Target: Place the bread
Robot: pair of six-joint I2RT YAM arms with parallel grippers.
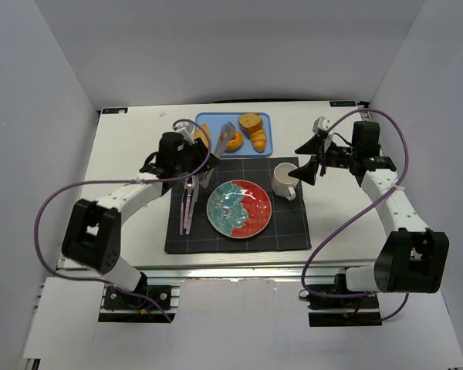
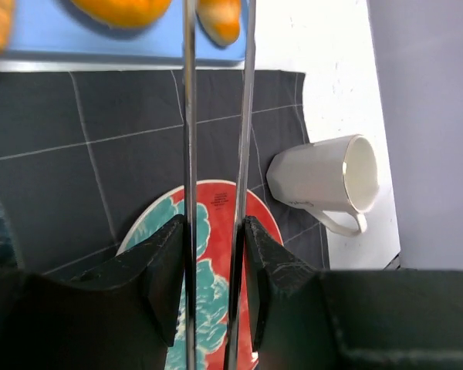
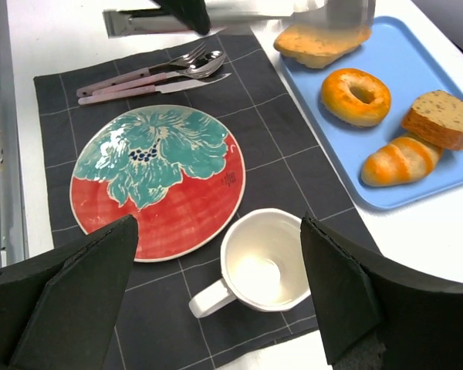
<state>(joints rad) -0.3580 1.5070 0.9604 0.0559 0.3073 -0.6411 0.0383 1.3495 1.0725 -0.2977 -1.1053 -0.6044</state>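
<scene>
Left gripper [image 2: 214, 227] is clamped on metal tongs [image 2: 188, 116], whose tips reach out over the blue tray [image 3: 417, 46]. The bread [image 3: 401, 160] lies on the tray, ungrabbed, well away from the plate [image 3: 158, 166]. Right gripper [image 3: 218, 223] is spread wide above the mug [image 3: 264, 266]. Looks barely begun, with grab and placing both left.

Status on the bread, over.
Left gripper shut on tongs, tips over tray. Right gripper open above mug. Bread on tray, ungrabbed. Doughnut and slice beside it; plate bare.
</scene>
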